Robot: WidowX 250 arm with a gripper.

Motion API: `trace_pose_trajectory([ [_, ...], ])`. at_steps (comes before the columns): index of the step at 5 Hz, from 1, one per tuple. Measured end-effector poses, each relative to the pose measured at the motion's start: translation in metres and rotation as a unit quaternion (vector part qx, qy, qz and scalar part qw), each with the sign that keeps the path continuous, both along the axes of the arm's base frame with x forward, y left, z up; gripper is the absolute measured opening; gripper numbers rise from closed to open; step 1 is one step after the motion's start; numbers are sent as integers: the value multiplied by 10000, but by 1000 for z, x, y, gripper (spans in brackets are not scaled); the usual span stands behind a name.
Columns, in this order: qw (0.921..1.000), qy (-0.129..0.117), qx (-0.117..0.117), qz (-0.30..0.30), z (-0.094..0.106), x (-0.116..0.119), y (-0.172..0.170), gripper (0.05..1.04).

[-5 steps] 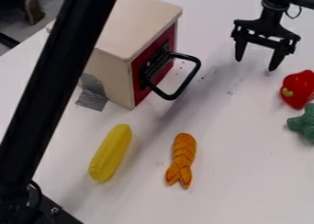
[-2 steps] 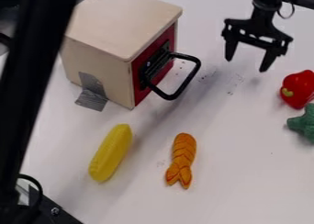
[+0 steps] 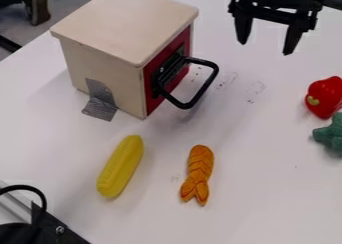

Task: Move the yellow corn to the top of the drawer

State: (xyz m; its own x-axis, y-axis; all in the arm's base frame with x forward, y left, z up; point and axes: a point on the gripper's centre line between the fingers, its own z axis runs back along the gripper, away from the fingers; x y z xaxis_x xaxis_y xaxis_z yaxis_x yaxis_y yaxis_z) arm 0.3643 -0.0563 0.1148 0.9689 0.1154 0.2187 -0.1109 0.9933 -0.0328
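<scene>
End effector (image 3: pixel 264 48), fingers apart, cropped at top; green toy (image 3: pixel 330 134) cropped right.

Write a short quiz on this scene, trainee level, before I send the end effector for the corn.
1. True or false: the yellow corn lies on the white table.
2. Which of these lies nearest the corn?
a) the red pepper
b) the orange toy
c) the green toy
3. Fill in: the fingers of the end effector are ____ (open/shut).

Key: 1 true; 2 b; 3 open.
</scene>
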Motion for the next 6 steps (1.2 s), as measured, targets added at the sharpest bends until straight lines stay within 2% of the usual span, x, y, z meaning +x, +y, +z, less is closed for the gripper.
trace_pose_trajectory([
  [1, 9999, 95, 1, 40, 4, -45, 14, 991],
  [2, 9995, 252, 13, 187, -8, -83, 37, 991],
  [3, 9987, 413, 252, 184, -26, -108, 54, 991],
  [5, 9963, 750, 312, 266, -59, -145, 79, 991],
  [6, 9940, 913, 305, 525, -85, -163, 83, 991],
])
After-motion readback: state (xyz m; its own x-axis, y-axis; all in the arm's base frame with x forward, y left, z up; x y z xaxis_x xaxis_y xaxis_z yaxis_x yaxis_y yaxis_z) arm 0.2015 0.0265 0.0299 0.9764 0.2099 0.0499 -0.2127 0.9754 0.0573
